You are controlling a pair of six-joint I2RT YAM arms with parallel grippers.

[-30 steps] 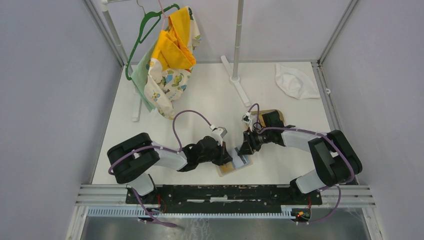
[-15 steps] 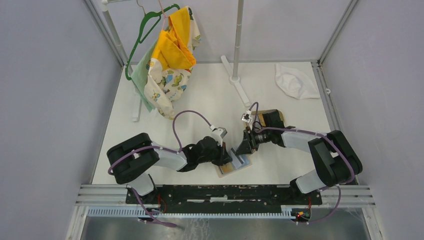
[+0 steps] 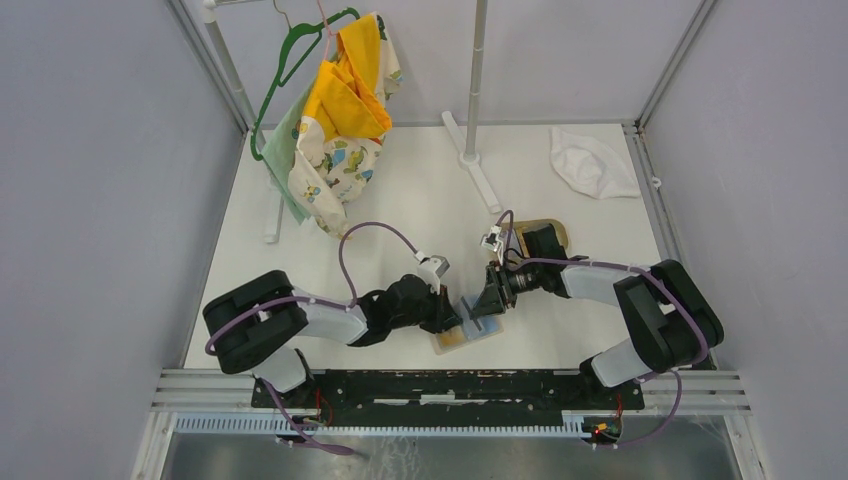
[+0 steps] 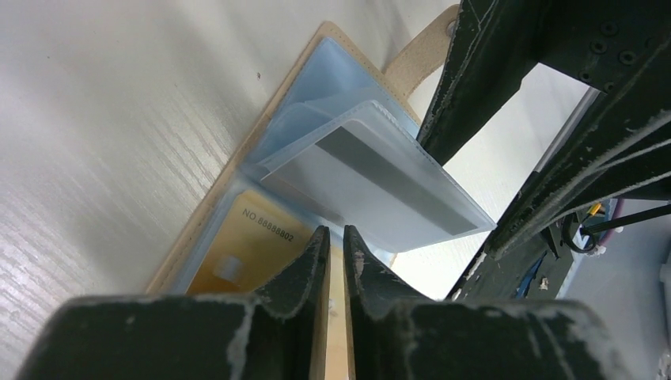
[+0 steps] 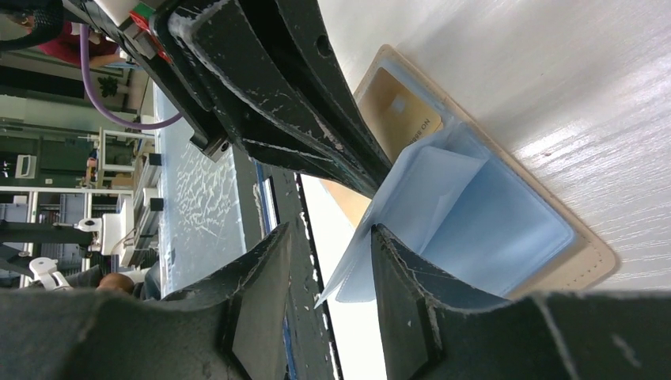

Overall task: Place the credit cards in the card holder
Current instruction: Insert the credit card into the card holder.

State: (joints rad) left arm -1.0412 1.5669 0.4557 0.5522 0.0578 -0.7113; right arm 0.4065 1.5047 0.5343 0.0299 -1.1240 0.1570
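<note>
Your card holder [image 3: 470, 333] lies open at table's [image 3: 420, 200] near edge, midway between arms. Gold card [image 4: 253, 245] sits in flat pocket, white-grey card [image 4: 388, 182] in raised clear sleeve [image 5: 419, 190]. Your left gripper [image 4: 335, 237] hovers over gold card, jaws parted by slit, nothing seen between. Your right gripper [image 5: 331, 231] straddles clear sleeve, jaws half apart, not clamping.

Seen from above, the left gripper [image 3: 451, 313] and right gripper [image 3: 479, 309] are covering part of the card holder [image 3: 440, 346], and the right arm [image 3: 590, 278] is hiding part of the tan tray [image 3: 556, 227]. In the left wrist view, the left fingers [image 4: 294, 277] are blocking the lower edge of the gold card [image 4: 237, 247].
</note>
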